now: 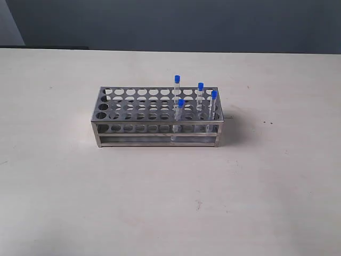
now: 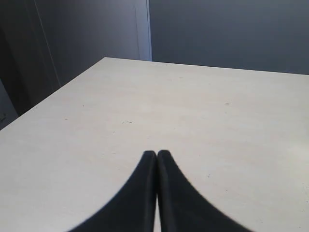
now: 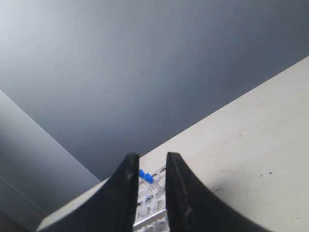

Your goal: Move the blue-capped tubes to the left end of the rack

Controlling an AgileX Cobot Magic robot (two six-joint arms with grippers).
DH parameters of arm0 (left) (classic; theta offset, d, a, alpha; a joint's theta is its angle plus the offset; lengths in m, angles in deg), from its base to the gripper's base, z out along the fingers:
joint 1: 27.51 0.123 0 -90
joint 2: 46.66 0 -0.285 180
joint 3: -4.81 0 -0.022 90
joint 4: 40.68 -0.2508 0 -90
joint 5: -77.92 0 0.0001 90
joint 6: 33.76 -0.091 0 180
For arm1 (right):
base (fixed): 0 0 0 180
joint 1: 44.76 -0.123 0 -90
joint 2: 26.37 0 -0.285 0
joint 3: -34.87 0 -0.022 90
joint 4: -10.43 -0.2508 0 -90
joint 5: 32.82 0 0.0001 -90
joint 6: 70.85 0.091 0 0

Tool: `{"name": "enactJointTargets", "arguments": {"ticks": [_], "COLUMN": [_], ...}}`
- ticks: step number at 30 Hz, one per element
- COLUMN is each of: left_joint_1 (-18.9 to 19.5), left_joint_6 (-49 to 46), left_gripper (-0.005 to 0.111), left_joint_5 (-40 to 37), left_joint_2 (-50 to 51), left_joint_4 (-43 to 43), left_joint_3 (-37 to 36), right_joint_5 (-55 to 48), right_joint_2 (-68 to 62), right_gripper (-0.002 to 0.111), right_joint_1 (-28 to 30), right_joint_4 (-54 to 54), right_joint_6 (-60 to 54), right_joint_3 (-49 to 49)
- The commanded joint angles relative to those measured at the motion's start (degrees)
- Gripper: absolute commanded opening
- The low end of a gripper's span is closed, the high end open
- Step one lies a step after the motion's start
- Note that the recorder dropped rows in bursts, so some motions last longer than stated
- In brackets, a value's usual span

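The shiny steel rack [image 1: 114, 128] stands mid-table in the exterior view. Several blue-capped tubes stand upright in holes in its right part: one at the back [image 1: 177, 84], two near the right end [image 1: 200, 90] [image 1: 213, 100], and one in the front row [image 1: 180, 109]. The rack's left holes hold nothing. Neither arm shows in the exterior view. My left gripper [image 2: 157, 154] is shut with nothing in it, over bare table. My right gripper [image 3: 149, 158] is open, and between its fingers I see the distant rack [image 3: 153, 218] and a blue cap [image 3: 146, 176].
The pale table [image 1: 170, 202] spreads wide around the rack on all sides. A dark wall [image 1: 186, 21] runs behind the table's far edge. The left wrist view shows a table corner and its edges [image 2: 104, 60].
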Motion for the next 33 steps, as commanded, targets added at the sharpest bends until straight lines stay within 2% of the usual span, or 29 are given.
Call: {"name": "enactJointTargets", "arguments": {"ticks": [1,7,15,17,21,25,28,33], "left_joint_1": [-0.26,-0.26,-0.26,-0.26,-0.26,-0.26,-0.26,-0.26], "left_joint_6": [0.10,0.10,0.10,0.10,0.10,0.10,0.10,0.10], "left_gripper": [0.000,0.000,0.000,0.000,0.000,0.000,0.000,0.000], "left_joint_5": [0.63,0.63,0.63,0.63,0.63,0.63,0.63,0.63], "left_joint_2": [0.19,0.19,0.19,0.19,0.19,0.19,0.19,0.19], "left_joint_4": [0.31,0.31,0.31,0.31,0.31,0.31,0.31,0.31], "left_joint_3": [-0.22,-0.22,-0.22,-0.22,-0.22,-0.22,-0.22,-0.22], "right_joint_5": [2.49,2.59,3.42,2.92,-3.19,-9.02,-17.42,-33.39], "right_joint_2": [0.39,0.39,0.39,0.39,-0.98,-12.80,-26.46,-52.98], "right_gripper": [0.021,0.021,0.021,0.021,0.021,0.021,0.021,0.021], "right_joint_1": [-0.34,-0.34,-0.34,-0.44,-0.43,-0.43,-0.43,-1.35], "right_joint_4": [-9.67,-16.39,-20.20,-18.02,-4.55,7.86,11.62,13.25], "right_joint_6": [0.33,0.45,0.53,-1.74,-9.42,-9.57,-10.02,-17.06], "right_joint_3": [-0.14,-0.14,-0.14,0.95,9.05,20.10,28.93,45.96]}}
